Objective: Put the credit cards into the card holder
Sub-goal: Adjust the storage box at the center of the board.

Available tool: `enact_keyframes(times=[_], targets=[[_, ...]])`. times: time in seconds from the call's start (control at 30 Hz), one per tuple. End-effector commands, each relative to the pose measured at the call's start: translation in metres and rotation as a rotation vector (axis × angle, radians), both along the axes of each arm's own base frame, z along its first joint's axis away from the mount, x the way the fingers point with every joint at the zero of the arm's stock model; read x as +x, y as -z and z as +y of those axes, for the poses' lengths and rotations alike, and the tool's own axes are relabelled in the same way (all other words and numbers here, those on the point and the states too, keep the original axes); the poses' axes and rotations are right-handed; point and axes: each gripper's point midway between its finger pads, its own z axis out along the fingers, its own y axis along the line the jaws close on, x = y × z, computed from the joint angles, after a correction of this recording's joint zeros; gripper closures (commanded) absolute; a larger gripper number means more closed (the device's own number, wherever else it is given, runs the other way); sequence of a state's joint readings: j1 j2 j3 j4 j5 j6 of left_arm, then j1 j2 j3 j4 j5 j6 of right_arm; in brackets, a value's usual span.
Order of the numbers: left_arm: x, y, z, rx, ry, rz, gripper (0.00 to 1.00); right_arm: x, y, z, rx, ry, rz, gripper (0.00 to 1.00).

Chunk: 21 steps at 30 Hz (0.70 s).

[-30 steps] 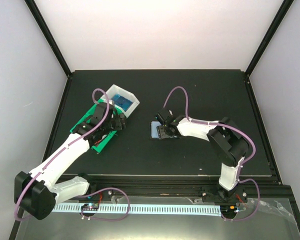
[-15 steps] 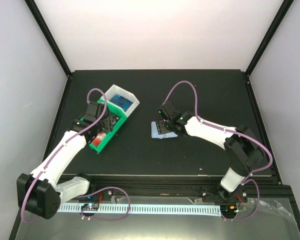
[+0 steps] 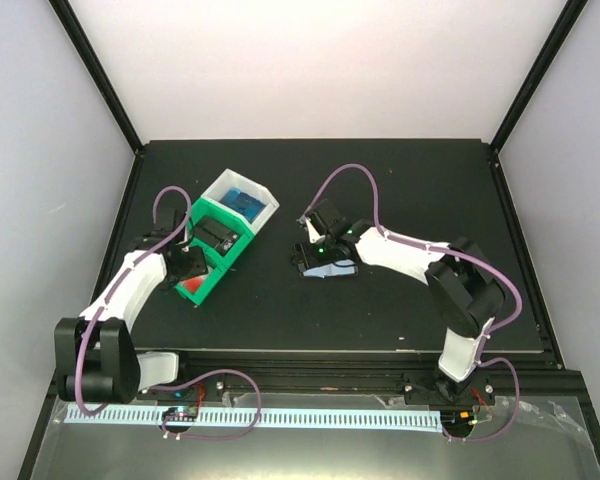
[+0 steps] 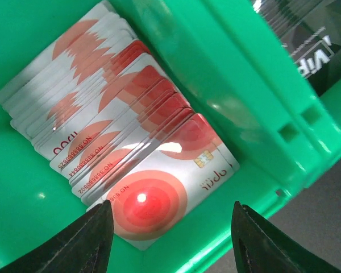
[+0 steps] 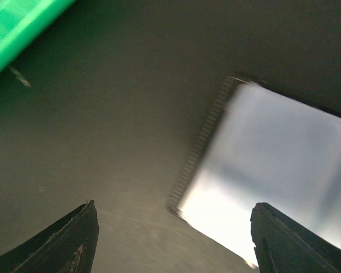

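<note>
A stack of red-and-white credit cards [image 4: 142, 165] lies fanned in the near compartment of the green tray [image 4: 227, 74]. My left gripper [image 4: 170, 207] is open and empty just above the top card; in the top view it [image 3: 185, 265] hangs over the tray's near end. The card holder [image 3: 334, 269] lies open on the black table with its light blue inside up. My right gripper [image 3: 308, 255] is open and empty above the holder's left edge. In the right wrist view the holder [image 5: 273, 165] fills the right side, and the gripper [image 5: 173, 207] straddles its stitched edge.
The green tray [image 3: 220, 275] also holds black cards [image 3: 218, 232] in its far compartment. A white tray [image 3: 263, 213] with blue cards touches the green tray's far end. A corner of the green tray [image 5: 17, 23] shows in the right wrist view.
My left gripper has drawn back along the green tray from its far compartment to the red cards at its near end. My right gripper has shifted left over the card holder's left edge.
</note>
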<state>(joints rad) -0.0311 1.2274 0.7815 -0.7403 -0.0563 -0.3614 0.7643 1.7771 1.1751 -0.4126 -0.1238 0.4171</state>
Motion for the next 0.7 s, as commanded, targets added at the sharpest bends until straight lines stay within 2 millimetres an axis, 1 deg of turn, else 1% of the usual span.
enact_keyframes(times=[0.0,0.1,0.2,0.27,0.43,0.57,0.67], targets=[[0.013,0.003,-0.003,-0.101,-0.010,0.012,0.42,0.000,-0.023,0.053,0.205,-0.121,0.038,0.26],[0.019,0.012,-0.006,-0.138,0.004,0.031,0.43,0.006,-0.024,0.069,0.240,-0.129,0.054,0.26],[0.026,0.016,-0.014,-0.186,0.035,0.037,0.46,0.013,-0.022,0.077,0.254,-0.116,0.061,0.26],[0.035,0.013,-0.019,-0.211,0.058,0.025,0.48,0.018,-0.020,0.083,0.265,-0.105,0.069,0.26],[0.044,0.009,-0.026,-0.233,0.114,0.010,0.50,0.033,-0.018,0.098,0.293,-0.050,0.096,0.27],[0.053,0.004,-0.036,-0.276,0.154,-0.012,0.50,0.046,-0.007,0.098,0.274,0.067,0.135,0.28],[0.059,0.006,-0.045,-0.317,0.191,-0.021,0.50,0.053,-0.006,0.094,0.258,0.138,0.145,0.29]])
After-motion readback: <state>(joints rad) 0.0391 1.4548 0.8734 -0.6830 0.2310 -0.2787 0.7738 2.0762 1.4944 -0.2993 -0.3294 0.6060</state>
